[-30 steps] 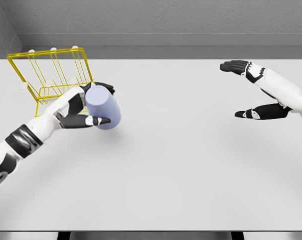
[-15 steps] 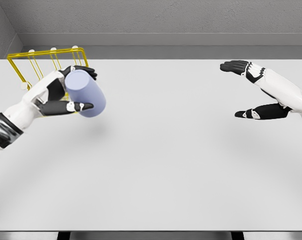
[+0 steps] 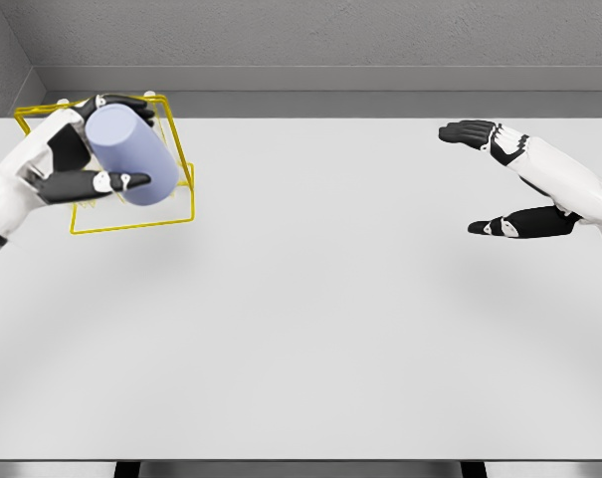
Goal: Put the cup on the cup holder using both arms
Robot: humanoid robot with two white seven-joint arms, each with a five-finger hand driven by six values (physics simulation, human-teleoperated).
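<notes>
Now left hand (image 3: 70, 164) curled around tilted lavender cup (image 3: 129, 155), seemingly over yellow wire cup holder (image 3: 171, 213), right hand (image 3: 514, 184) spread wide, empty.

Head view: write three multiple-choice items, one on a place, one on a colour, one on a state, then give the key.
1. Where is the cup?
A. Held in front of the wire rack, far left
B. At the table's centre
C. At the right edge

2. What colour is the wire rack?
A. Red
B. Yellow
C. Black

3. What is the right robot hand doing?
A. Gripping the cup
B. Pressing flat on the rack
C. Open, holding nothing

Key: 1 A, the left robot hand holds it there. 2 B, its wires are yellow. 3 C, its fingers are spread above the table.
</notes>
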